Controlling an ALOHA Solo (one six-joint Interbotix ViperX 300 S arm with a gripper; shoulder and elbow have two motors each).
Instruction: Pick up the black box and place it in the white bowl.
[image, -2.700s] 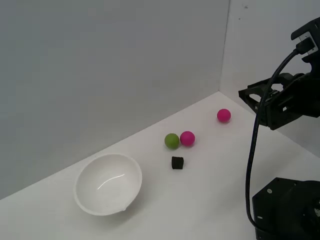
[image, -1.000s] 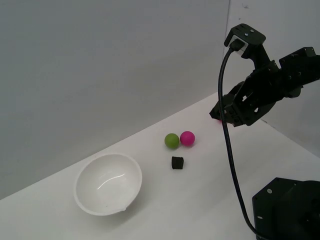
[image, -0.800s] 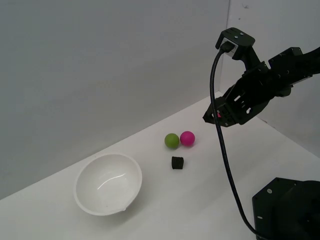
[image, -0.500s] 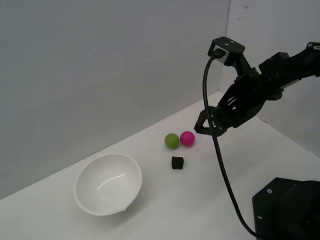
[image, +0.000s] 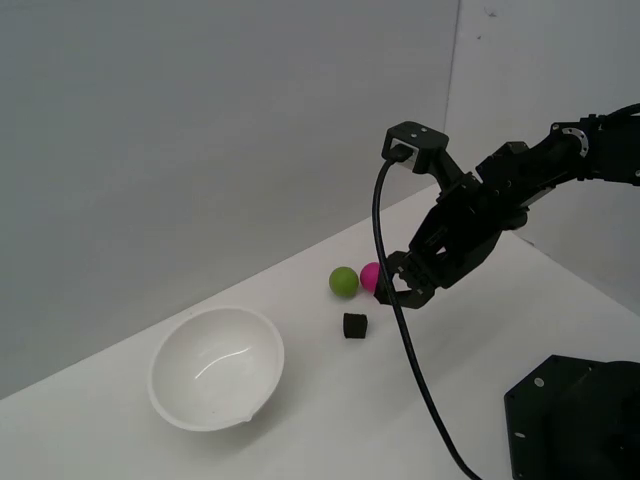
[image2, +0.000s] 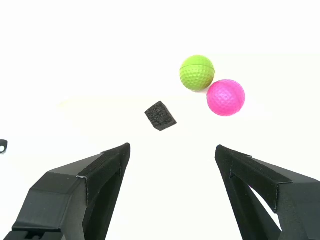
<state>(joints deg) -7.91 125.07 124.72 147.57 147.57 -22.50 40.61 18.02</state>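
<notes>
So the arm reaches in from the exterior view's right, gripper (image: 393, 288) angled down, fingers spread wide and empty, above the table (image: 420, 400). The black box (image2: 160, 116) sits corner-on to the gripper near the green ball (image2: 197, 72), no clear long axis, well apart from the white bowl (image: 215, 367).

On the tabletop (image: 430, 400), the bowl (image: 216, 368) sits well apart from the block (image: 355, 325), toward the exterior view's left. 2 balls (image: 344, 282) touch each other just behind the block, nearer the tabletop's far edge along the wall (image: 200, 150).
</notes>
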